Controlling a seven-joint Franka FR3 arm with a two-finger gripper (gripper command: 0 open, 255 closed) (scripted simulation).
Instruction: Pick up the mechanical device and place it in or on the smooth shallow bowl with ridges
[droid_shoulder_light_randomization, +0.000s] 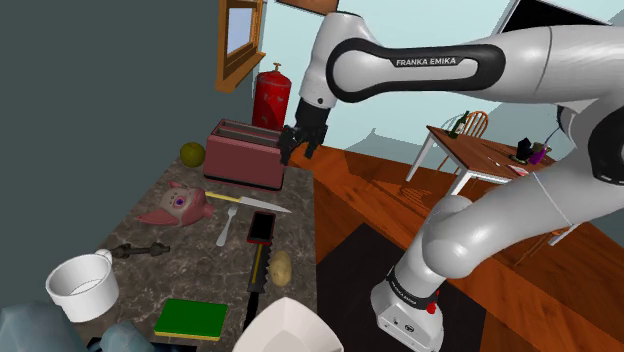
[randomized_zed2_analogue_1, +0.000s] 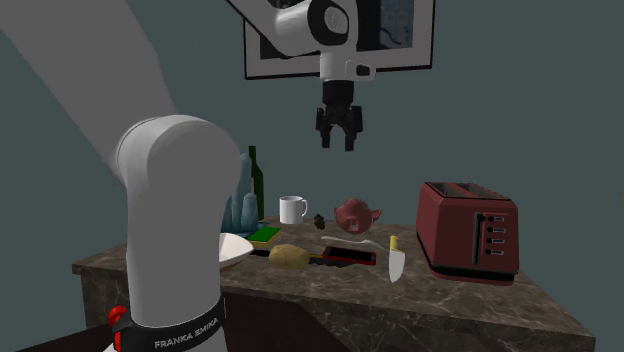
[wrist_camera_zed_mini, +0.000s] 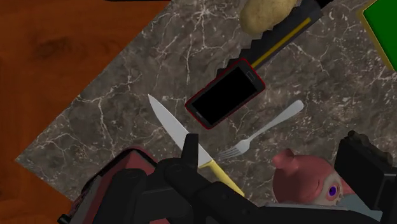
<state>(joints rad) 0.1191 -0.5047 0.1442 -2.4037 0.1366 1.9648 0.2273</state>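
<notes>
The mechanical device (droid_shoulder_light_randomization: 140, 249) is a small dark piece lying on the marble counter (droid_shoulder_light_randomization: 190, 270) beside a white mug (droid_shoulder_light_randomization: 82, 286); in the second exterior view the device (randomized_zed2_analogue_1: 318, 220) sits between mug and pink toy creature. A white shallow bowl (droid_shoulder_light_randomization: 290, 325) stands at the counter's near end, and the bowl (randomized_zed2_analogue_1: 234, 250) is partly hidden by the arm. My gripper (droid_shoulder_light_randomization: 300, 145) hangs open and empty, high above the counter's toaster end, far from device and bowl. From the opposite side the gripper (randomized_zed2_analogue_1: 340, 133) shows its fingers apart; in the wrist view the gripper (wrist_camera_zed_mini: 271, 143) looks down on knife and fork.
A dark red toaster (droid_shoulder_light_randomization: 243, 153) stands just below the gripper. A pink toy creature, knife (droid_shoulder_light_randomization: 250, 202), fork (droid_shoulder_light_randomization: 228, 226), red-cased phone (droid_shoulder_light_randomization: 262, 227), potato (droid_shoulder_light_randomization: 281, 266), black saw (droid_shoulder_light_randomization: 258, 285) and green pad (droid_shoulder_light_randomization: 192, 318) lie along the counter. A red extinguisher (droid_shoulder_light_randomization: 271, 97) stands behind.
</notes>
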